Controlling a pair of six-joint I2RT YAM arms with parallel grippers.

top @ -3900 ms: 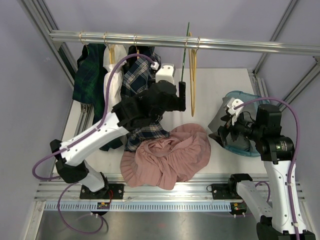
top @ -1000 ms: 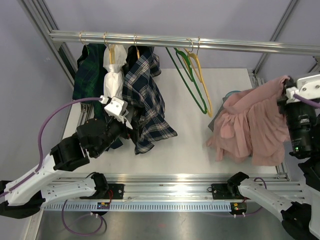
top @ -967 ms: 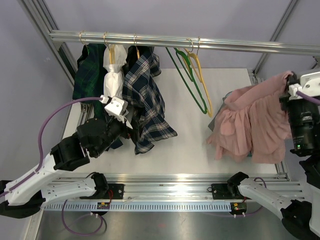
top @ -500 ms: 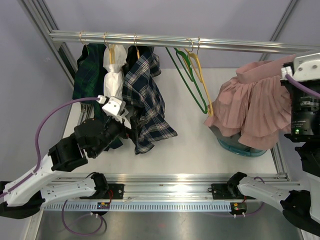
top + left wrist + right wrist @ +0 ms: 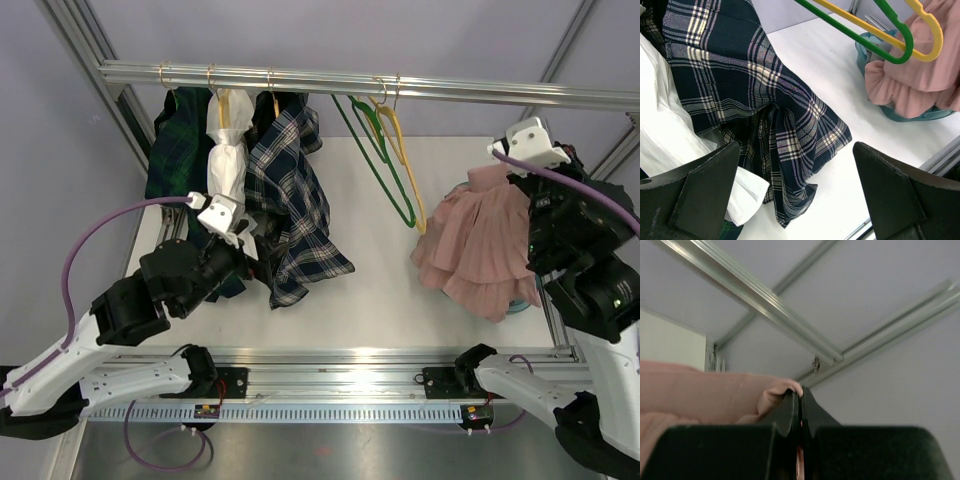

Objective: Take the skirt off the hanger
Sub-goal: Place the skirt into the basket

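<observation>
At seven o'clock my left gripper (image 5: 240, 243) hangs spread wide, empty, beside the plaid clothes (image 5: 290, 200). At three o'clock my right gripper (image 5: 800, 405) pinches the pink skirt (image 5: 480, 250) tight, dangling it over the teal bin (image 5: 900, 112). Both hangers (image 5: 390, 160) hang bare at twelve. I judge removal done; next comes lowering and releasing.

Lab test cell: aluminium-extrusion frame (image 5: 330, 85), plain grey walls (image 5: 300, 35).
</observation>
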